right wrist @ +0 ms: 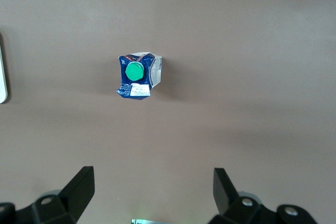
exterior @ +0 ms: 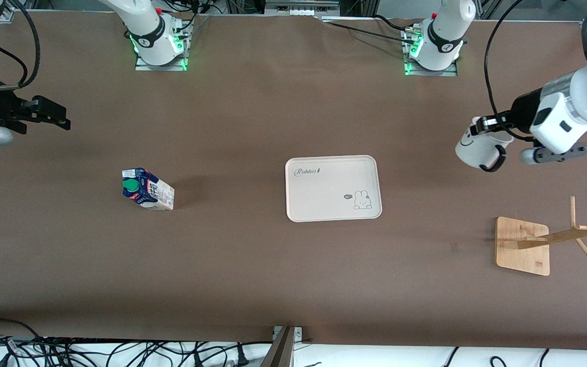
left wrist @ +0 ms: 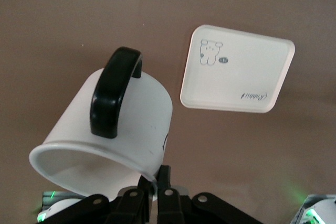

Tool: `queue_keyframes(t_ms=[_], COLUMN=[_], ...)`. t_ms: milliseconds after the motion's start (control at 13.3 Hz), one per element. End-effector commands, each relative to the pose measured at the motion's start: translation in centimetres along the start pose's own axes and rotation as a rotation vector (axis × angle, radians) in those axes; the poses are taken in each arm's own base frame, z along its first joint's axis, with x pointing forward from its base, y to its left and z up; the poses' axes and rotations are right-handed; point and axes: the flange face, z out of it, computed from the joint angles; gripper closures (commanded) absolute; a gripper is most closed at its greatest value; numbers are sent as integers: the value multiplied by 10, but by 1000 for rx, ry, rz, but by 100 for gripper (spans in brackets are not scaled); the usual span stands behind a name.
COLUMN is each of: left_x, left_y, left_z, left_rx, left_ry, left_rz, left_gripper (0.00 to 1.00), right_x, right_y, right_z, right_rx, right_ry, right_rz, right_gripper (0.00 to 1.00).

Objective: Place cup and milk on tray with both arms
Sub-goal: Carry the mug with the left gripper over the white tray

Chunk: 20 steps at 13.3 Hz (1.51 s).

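Observation:
My left gripper [exterior: 483, 124] is shut on the rim of the white cup [exterior: 477, 149] and holds it tilted in the air over bare table at the left arm's end, between the tray and the wooden rack. In the left wrist view the cup [left wrist: 126, 124] shows its black handle, with my fingers [left wrist: 167, 179] pinching its rim. The cream tray [exterior: 332, 188] lies flat mid-table and shows in the left wrist view [left wrist: 236, 69]. The milk carton [exterior: 147, 188] stands toward the right arm's end. My right gripper [exterior: 53, 116] is open, high above the table's end; the carton [right wrist: 138, 75] shows below it.
A wooden rack base [exterior: 523, 245] with a leaning pole and pegs stands near the left arm's end, nearer the front camera than the cup. Arm bases [exterior: 158, 46] stand along the table's edge. Cables hang past the front edge.

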Motion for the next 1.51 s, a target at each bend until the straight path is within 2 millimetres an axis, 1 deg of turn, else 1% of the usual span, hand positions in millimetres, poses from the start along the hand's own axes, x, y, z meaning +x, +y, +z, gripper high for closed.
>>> queue_keyframes(t_ms=[0,151,226,376,452,527,602,677,828,903,978,1129,1204,1280,1355,1430], left_x=[1,23,35,72,89,105,110,111,117,114,120,123,122,117,123,124], left_y=[55,71,87,114,128,136,150,165,183,197,196,193,195,203,200,200], left_z=[34,78,92,127,142,158,177,197,237,261,280,303,317,333,341,347], left_rx=[44,72,77,84,84,86,99,109,131,152,178,205,221,242,245,248], left_ry=[-116,-184,-197,-223,-214,-214,-223,-213,-194,-194,-187,-210,-220,-227,-214,-211], left_rz=[111,123,145,146,102,33,-6,-24,-108,-150,-181,-193,-189,-182,-209,-233], left_gripper=[100,100,100,100,100,100,100,100,100,100,100,100,100,100,100,100], right_x=[0,0,0,1,1,3,4,6,7,11,14,18,23,29,35,43], right_y=[1,1,1,1,2,2,2,2,1,1,1,1,-2,-7,-12,-13], right_z=[-5,-5,-5,-5,-4,-6,-7,-8,-7,-6,-7,-1,8,16,28,41], right_rx=[-16,-16,-15,-17,-17,-18,-20,-19,-17,-14,-14,-14,-22,-39,-46,-52], right_ry=[6,6,6,9,9,23,38,52,56,68,93,85,70,56,38,22], right_rz=[6,4,4,4,6,5,5,5,13,13,5,7,2,-7,-11,-9], right_gripper=[0,0,0,0,0,0,0,0,0,0,0,0,0,0,0,0])
